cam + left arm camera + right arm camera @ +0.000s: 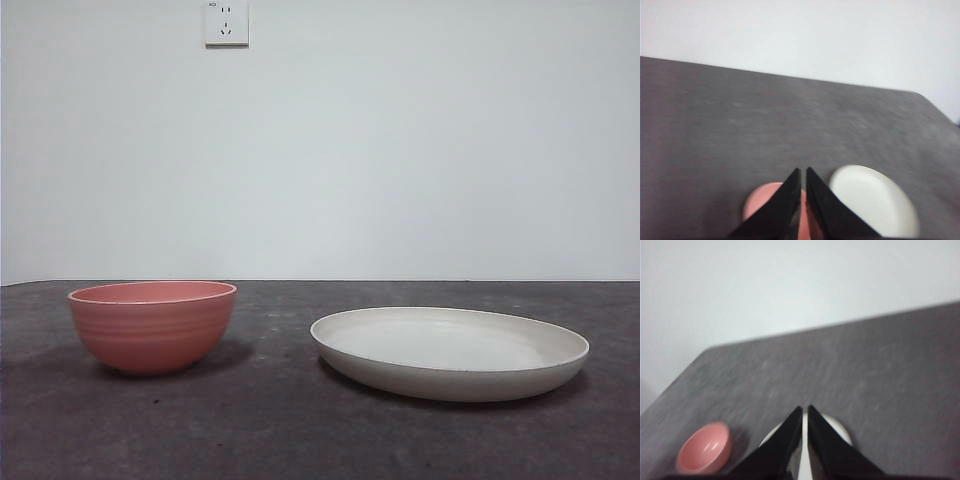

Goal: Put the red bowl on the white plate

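The dark grey, matte bench [300, 430] carries a wide, shallow, round off-white plate [450, 350] near its front edge, with a smaller, deep, coral-red ridged bowl [153, 325] upright and empty beside it, clearly apart. The bowl looks rigid, light and fairly grippy, so pinching its thin rim wall seems the best hold. The left gripper [803, 172] and right gripper [805, 410] hang high above, jaws nearly closed, holding nothing.
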You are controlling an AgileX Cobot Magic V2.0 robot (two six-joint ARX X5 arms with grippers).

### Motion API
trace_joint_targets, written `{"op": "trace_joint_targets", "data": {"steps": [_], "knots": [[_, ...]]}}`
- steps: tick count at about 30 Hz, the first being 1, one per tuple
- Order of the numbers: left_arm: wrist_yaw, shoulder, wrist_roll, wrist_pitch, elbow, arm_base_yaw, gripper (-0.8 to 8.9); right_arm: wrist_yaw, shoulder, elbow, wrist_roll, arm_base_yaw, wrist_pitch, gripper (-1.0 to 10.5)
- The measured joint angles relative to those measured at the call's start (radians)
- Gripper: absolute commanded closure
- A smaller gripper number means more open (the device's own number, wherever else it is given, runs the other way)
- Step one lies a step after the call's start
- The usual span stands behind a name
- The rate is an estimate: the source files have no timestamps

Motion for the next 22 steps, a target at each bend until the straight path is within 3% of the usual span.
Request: {"op": "trace_joint_targets", "data": {"steps": [6,15,22], "knots": [[0.133,0.145,0.001,-0.085,0.169,-0.042,7.97,-0.149,0.143,0.14,-0.029,0.0,-0.139,9.4],[0.143,0.281,0.046,-0.218,0.311,-0.208,7.96,-0.257,0.275,0.237,-0.17,0.0,-0.248,9.4],[0.143,0.316,0.065,-0.26,0.311,-0.282,7.94,-0.308,0.299,0.239,-0.208,0.036,-0.25,9.3]]}}
